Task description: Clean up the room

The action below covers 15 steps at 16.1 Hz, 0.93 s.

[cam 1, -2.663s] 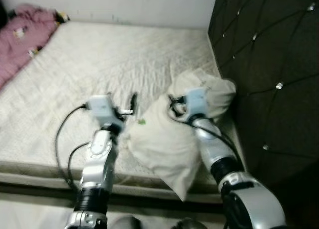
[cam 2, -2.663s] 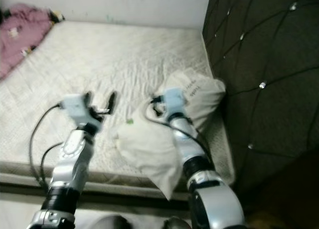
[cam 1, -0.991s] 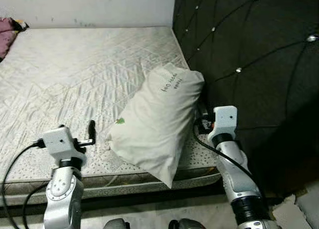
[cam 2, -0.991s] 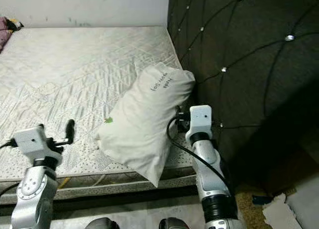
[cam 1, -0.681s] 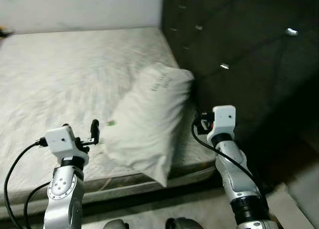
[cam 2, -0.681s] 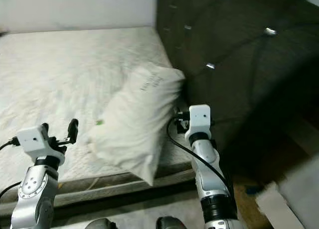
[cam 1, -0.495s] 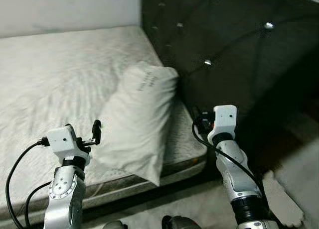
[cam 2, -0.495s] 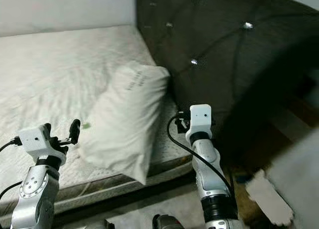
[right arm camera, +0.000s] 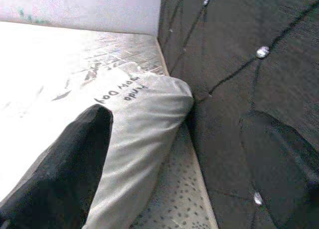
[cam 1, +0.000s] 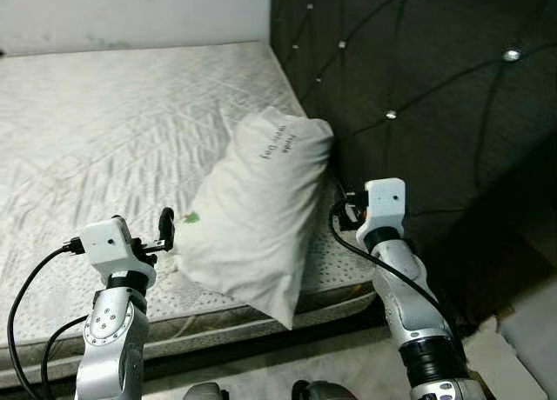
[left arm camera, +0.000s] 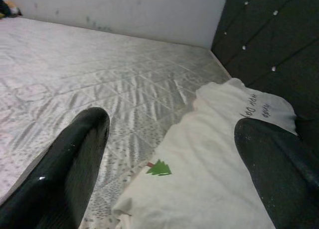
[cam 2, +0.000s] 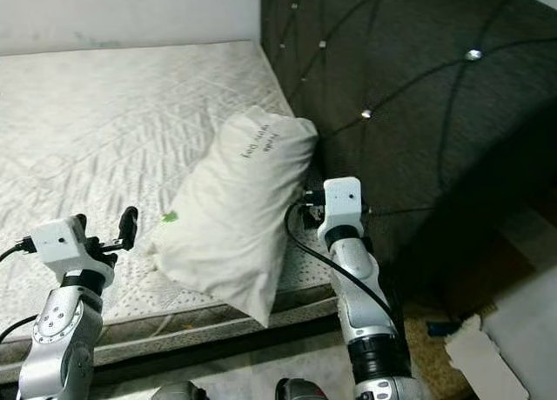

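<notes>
Bare mattress [cam 1: 113, 130] runs from the pale wall [cam 1: 130, 13] at the back to the edge nearest me, quilted top w/ a dotted band along the near side. On my right stands the dark tufted headboard [cam 1: 418, 96], studded w/ small shiny buttons, meeting the mattress along its right side.

Pillow [cam 1: 252, 217] lies on the mattress at the near right corner, slanted: top end w/ handwritten lettering leans toward the headboard, touching or nearly so, and bottom corner hangs past the mattress edge. Small green tree mark on its left side.

My left arm [cam 1: 109, 330] is raised over the near edge of the mattress. Left gripper [left arm camera: 164, 154] has its two black fingers [left arm camera: 75, 154] spread wide, nothing between them; it points at the pillow's left flank, just beside it, can't tell if touching.

My right gripper [right arm camera: 184, 159] sits at the pillow's right side, between pillow and headboard, fingers spread wide and empty; one finger [right arm camera: 60, 159] lies in front of the pillow.

Floor [cam 2: 496, 348] at far right has pale scraps on it, too blurry to ID.
</notes>
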{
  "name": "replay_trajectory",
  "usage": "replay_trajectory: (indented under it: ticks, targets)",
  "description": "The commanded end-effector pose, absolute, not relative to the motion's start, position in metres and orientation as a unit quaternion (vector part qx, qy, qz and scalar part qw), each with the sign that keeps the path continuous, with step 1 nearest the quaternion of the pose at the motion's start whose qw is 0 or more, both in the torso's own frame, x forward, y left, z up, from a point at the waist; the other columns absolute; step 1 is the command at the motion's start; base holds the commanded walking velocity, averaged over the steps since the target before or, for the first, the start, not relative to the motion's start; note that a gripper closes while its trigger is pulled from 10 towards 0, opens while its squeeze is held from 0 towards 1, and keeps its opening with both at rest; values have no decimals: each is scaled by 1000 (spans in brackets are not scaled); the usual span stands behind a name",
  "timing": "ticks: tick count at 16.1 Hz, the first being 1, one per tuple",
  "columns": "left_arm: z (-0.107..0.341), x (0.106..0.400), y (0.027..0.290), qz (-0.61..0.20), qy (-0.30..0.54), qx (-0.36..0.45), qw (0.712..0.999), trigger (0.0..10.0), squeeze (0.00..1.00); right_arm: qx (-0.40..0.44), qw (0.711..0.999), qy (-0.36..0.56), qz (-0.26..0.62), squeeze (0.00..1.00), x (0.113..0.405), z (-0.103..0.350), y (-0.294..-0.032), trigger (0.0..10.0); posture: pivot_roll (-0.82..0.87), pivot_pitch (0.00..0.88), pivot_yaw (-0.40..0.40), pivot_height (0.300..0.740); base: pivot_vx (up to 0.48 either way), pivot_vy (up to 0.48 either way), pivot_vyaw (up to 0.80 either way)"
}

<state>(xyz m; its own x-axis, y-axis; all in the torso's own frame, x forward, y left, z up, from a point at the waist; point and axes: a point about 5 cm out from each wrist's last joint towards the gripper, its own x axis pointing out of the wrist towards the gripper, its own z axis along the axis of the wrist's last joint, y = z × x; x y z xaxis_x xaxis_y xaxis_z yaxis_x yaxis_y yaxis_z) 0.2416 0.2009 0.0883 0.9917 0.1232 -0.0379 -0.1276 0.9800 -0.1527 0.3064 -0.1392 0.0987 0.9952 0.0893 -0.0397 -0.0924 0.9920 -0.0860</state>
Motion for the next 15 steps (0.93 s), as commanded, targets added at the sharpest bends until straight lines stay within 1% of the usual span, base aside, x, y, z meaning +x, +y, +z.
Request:
replay_trajectory:
  ticks: [1,7,10,15]
  targets:
    - [95,244,201,62,4,-76,995,10000,0,-47,997,16,54,0,308,102,-138,10000,68,47,6,740,0,0,0]
    - [95,241,199,62,8,-81,995,10000,0,-42,996,31,78,0,308,99,-132,10000,71,68,1,740,0,0,0]
    - [95,239,198,60,10,-83,995,10000,0,-55,992,28,111,0,308,100,-123,10000,75,79,0,740,0,0,0]
    - [95,233,201,63,18,-79,995,10000,0,-39,991,29,122,0,304,99,-117,10000,83,97,-2,740,0,0,0]
